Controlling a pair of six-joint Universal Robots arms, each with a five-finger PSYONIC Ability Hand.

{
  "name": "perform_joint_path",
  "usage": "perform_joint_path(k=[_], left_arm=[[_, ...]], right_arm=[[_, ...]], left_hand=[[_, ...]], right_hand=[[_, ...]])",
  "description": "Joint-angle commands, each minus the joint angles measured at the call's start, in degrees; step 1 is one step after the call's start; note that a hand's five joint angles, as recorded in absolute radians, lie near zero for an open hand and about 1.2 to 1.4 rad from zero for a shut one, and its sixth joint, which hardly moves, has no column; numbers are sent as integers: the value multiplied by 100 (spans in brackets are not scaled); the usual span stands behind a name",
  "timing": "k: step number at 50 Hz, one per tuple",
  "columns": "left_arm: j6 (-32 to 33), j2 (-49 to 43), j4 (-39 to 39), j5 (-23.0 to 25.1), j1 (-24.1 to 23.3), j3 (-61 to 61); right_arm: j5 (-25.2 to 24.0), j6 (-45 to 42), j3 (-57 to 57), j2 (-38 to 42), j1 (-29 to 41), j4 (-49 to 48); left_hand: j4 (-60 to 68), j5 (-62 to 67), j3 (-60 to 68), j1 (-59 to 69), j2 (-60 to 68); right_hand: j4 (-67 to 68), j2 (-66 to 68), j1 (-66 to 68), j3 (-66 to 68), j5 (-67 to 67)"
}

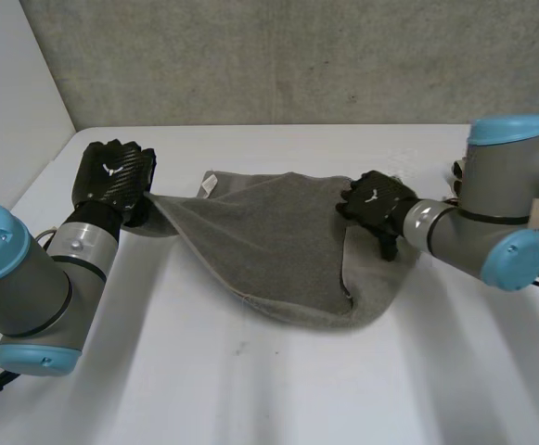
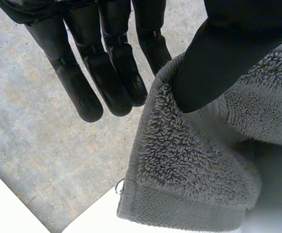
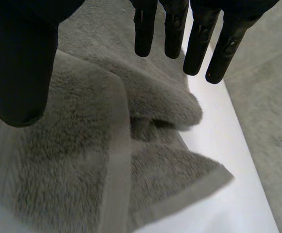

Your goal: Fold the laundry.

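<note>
Left hand [image 1: 113, 176]: pinching the towel [image 1: 278, 236] at its far-left corner, thumb [image 2: 218, 60] down on the pile, one finger behind the hem, the rest straight beside it.
Right hand [image 1: 376, 204]: spread, fingers [image 3: 144, 34] straight and thumb held well apart, nothing pinched; poised over the bunched right edge, contact with it not clear.
Towel: grey, on the white table [image 1: 250, 389] between the two hands; left corner drawn taut and raised, right side doubled over itself, near edge slack and rounded.
Step in hand: probably flattening and squaring the towel before a first fold.
Doing it well: close the right hand on the true corner, not on the doubled layer beneath; take one thickness only; then draw both corners apart evenly until the far edge runs straight; keep the left pinch firm, since little cloth is held.
Left arm pose: reaching far-left, wrist bent towards the middle.
Right arm pose: coming in from the right, forearm low, palm down.
</note>
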Motion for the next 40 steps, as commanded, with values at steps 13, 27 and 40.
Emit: perform_joint_path(k=[13, 27, 40], left_arm=[[9, 3, 0, 0, 9, 1], [88, 231, -201, -9, 26, 18], [869, 2032, -2670, 26, 808, -298]], right_arm=[[224, -290, -629, 538, 117, 456], [312, 211, 161, -420, 38, 465], [471, 484, 2814, -3266, -1192, 930]], left_hand=[[1107, 1400, 1141, 1403, 1125], [1107, 1400, 1141, 1403, 1125], [1107, 1400, 1141, 1403, 1125]], right_hand=[[4407, 4465, 4665, 4396, 4390], [5986, 6044, 6244, 5975, 5969], [5986, 6044, 6244, 5975, 5969]])
